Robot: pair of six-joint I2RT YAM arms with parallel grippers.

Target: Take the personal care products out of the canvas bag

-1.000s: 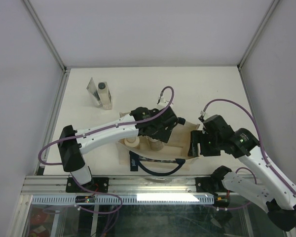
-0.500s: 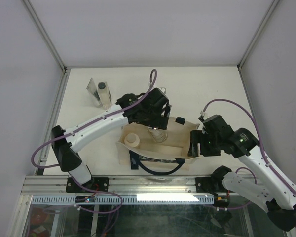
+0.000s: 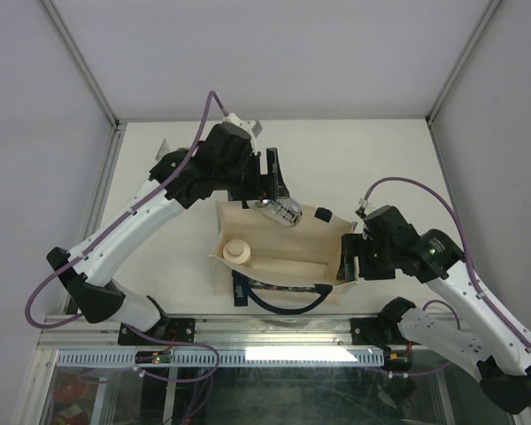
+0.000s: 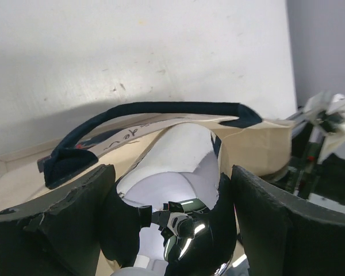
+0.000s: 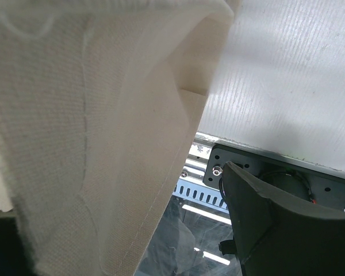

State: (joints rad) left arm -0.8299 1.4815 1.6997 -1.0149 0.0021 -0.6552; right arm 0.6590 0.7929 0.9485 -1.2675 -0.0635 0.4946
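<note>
the left hand (image 3: 275, 202) is clamped on the silvery bottle (image 3: 281, 212), holding it just above the far rim of the bag (image 3: 288, 267). the beige bottle (image 3: 237, 251) lies below that hand, inside. the right hand (image 3: 348, 257) sits part open astride the bag's right wall; i cannot tell if it grips.

A robotics lab test cell: plain grey panel walls (image 3: 248, 53) in aluminium framing (image 3: 80, 60) box in a white table (image 3: 380, 150) beyond the left gripper (image 3: 276, 202), and a slotted metal mounting rail (image 3: 88, 357) runs behind the right gripper (image 3: 347, 257).
</note>
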